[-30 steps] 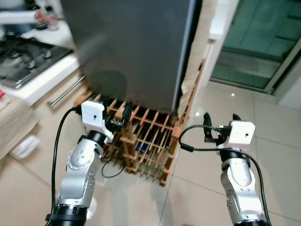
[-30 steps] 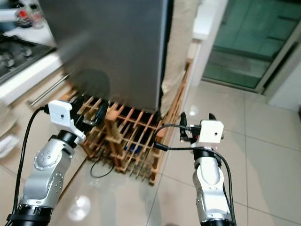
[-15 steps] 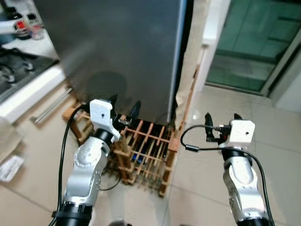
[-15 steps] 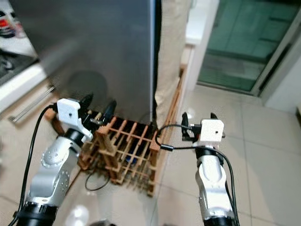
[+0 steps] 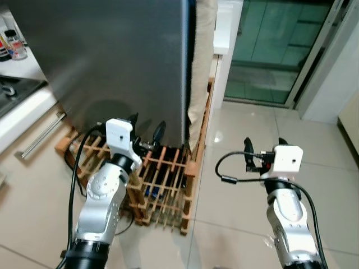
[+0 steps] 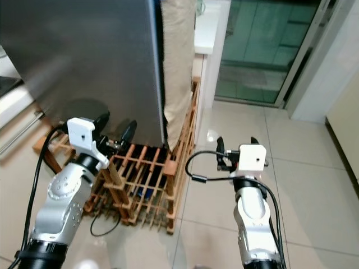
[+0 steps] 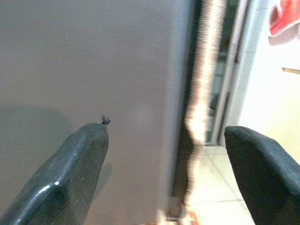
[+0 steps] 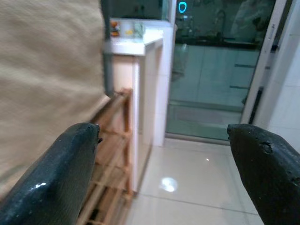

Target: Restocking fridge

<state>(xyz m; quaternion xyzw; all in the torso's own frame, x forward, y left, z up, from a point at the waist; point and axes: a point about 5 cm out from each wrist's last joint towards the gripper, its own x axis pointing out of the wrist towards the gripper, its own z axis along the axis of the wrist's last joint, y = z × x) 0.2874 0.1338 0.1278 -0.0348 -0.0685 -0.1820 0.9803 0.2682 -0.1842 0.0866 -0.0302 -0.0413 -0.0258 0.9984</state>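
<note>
The view swings round to the right since a second ago: the stove has slid out at the left edge, and the glass door and pale floor tiles take more of the picture. The left arm has moved sideways too, its gripper still in front of the fridge and about as high over the rack as before.

The fridge stands dead ahead, a tall dark grey slab with its door closed, and a beige cloth hangs down its right edge. At its foot sits a wooden rack of slats, with something blue tucked deep inside it, too small to make out. To the left a white counter edge and a metal drawer handle show.

The left gripper hovers just in front of the fridge's lower face, above the rack, fingers spread apart and holding nothing. In the left wrist view its two black fingers frame the grey fridge panel, the cloth a blurred streak between them.

The right gripper is out over the tiles, well right of the rack and apart from the fridge, jaws wide and empty. The right wrist view looks between its fingers at the cloth, the rack's wooden end frame, a white counter end and the glass door beyond.
</note>
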